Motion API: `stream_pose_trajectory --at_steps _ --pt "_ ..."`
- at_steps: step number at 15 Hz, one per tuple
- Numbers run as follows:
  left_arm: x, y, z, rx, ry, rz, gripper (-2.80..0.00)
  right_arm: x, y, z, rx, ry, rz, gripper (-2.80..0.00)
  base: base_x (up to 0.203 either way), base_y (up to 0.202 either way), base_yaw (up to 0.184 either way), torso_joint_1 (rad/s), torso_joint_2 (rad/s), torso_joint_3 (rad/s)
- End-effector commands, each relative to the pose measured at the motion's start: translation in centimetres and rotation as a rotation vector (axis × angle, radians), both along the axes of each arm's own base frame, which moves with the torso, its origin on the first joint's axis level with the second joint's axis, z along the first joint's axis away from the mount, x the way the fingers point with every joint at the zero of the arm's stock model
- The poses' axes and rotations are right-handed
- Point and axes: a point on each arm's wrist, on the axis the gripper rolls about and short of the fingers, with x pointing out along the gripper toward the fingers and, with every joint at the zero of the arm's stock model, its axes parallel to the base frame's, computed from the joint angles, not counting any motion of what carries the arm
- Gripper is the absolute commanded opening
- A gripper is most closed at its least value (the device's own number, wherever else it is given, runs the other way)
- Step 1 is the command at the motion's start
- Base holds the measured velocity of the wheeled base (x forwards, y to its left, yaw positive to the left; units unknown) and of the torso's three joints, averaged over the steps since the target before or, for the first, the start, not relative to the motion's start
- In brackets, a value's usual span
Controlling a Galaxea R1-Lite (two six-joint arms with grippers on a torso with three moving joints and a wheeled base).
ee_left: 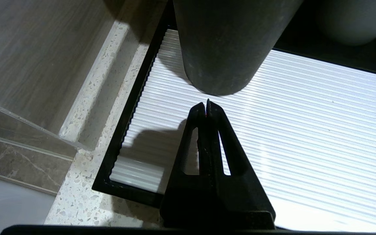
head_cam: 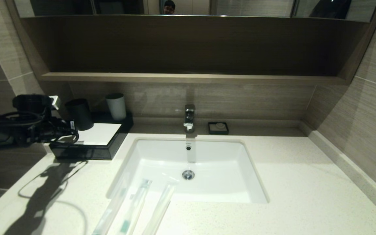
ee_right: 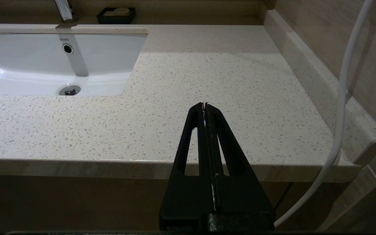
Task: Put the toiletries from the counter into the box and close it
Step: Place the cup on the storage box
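Three slim clear-wrapped packets lie side by side at the counter's (head_cam: 305,195) front edge, their far ends reaching over the white sink (head_cam: 240,163): the left packet (head_cam: 109,212), the toothbrush packet with teal marks (head_cam: 135,205) and the right packet (head_cam: 160,209). The black box (head_cam: 86,153) with its white ribbed top panel (ee_left: 305,130) stands at the back left. My left gripper (ee_left: 206,107) is shut and empty, hovering over that panel just short of the dark grey cup (ee_left: 224,42); it also shows in the head view (head_cam: 72,130). My right gripper (ee_right: 205,106) is shut and empty over the counter's right front edge, far from the packets.
The dark grey cup (head_cam: 80,114) and a light grey cup (head_cam: 116,106) stand on the box's back part. A faucet (head_cam: 189,117) and a small black soap dish (head_cam: 218,128) stand behind the sink. Walls bound the counter left and right. A white cable (ee_right: 344,98) hangs beside my right gripper.
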Motion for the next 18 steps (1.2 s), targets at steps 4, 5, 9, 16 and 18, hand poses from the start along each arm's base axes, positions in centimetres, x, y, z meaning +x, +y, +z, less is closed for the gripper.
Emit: stream_pose_trajectory --at_steps 4,5,9,16,18 --pt "1.5 0.7 -0.7 0.003 -0.010 0.006 -2.80 0.0 0.0 0.0 0.000 0.000 0.000 -2.80 0.000 0.000 0.000 0.000 0.00 0.000" --pt "1.8 0.7 -0.8 0.003 -0.013 0.005 -2.80 0.0 0.0 0.0 0.000 0.000 0.000 -2.80 0.000 0.000 0.000 0.000 0.00 0.000" --pt "2.6 0.9 -0.7 0.001 -0.030 -0.008 -2.80 0.0 0.0 0.0 0.000 -0.002 0.000 -2.80 0.000 0.000 0.000 0.000 0.00 0.000" --pt "4.1 1.1 -1.3 -0.002 -0.038 -0.020 -2.80 0.0 0.0 0.0 0.000 -0.002 0.000 -2.80 0.000 0.000 0.000 0.000 0.00 0.000" --pt "4.5 1.2 -1.0 0.001 -0.052 -0.020 -2.80 0.0 0.0 0.0 0.000 -0.002 0.000 -2.80 0.000 0.000 0.000 0.000 0.00 0.000"
